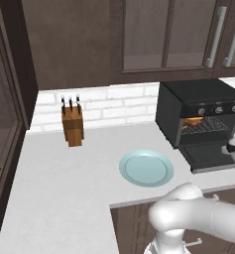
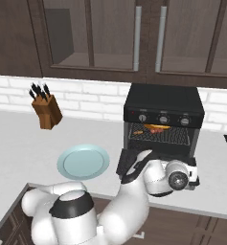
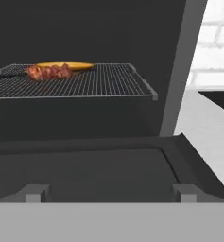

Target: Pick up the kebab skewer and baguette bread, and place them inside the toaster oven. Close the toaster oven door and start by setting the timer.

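Observation:
The black toaster oven (image 1: 198,111) (image 2: 163,112) stands on the counter with its door (image 1: 208,155) (image 2: 126,162) (image 3: 85,170) dropped flat open. On its wire rack (image 3: 99,82) lie the kebab skewer (image 3: 47,72) (image 2: 151,129), with reddish-brown chunks, and behind it the golden baguette bread (image 3: 68,65) (image 1: 191,120). My gripper (image 1: 234,148) (image 2: 184,173) hovers just in front of the open door's outer edge, facing into the oven. It is open and holds nothing. Silver knobs (image 2: 164,119) run along the oven's front.
A pale blue plate (image 1: 146,167) (image 2: 84,161) lies bare on the counter left of the oven. A wooden knife block (image 1: 73,126) (image 2: 47,112) stands near the brick wall. Upper cabinets (image 2: 134,38) hang above. White counter (image 3: 208,127) stretches right of the oven.

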Controlling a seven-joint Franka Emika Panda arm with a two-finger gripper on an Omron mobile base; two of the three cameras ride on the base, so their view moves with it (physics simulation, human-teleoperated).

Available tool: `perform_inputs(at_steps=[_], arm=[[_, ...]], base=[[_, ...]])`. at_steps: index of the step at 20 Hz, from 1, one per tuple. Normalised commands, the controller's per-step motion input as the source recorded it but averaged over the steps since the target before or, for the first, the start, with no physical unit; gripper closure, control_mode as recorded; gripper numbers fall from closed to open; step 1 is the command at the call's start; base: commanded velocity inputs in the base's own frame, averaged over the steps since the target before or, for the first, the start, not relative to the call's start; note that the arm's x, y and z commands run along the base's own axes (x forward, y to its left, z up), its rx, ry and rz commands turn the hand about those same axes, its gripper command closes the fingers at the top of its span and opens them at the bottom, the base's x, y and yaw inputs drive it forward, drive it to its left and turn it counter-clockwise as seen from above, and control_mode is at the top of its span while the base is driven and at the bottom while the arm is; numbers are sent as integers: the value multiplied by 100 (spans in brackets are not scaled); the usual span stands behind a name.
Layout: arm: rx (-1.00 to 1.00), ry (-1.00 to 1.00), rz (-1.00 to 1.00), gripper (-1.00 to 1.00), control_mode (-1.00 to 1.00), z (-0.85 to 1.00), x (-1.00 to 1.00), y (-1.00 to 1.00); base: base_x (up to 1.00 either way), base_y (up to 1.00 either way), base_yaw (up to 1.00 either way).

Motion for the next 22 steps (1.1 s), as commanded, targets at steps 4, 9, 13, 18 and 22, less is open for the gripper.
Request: perform_inputs(at_steps=[4,9,13,18,22], arm=[[0,4,0,-100,-100,-2,-82,-42],[0,6,0,-100,-100,-24,-83,-20],[0,13,0,-100,-100,-26,-50,0],[0,11,0,-100,-100,-30,-13,8],[0,4,2,-100,-100,-29,5,22]], base=[[0,0,0],[0,0,0],[0,0,0],[0,0,0],[0,0,0]])
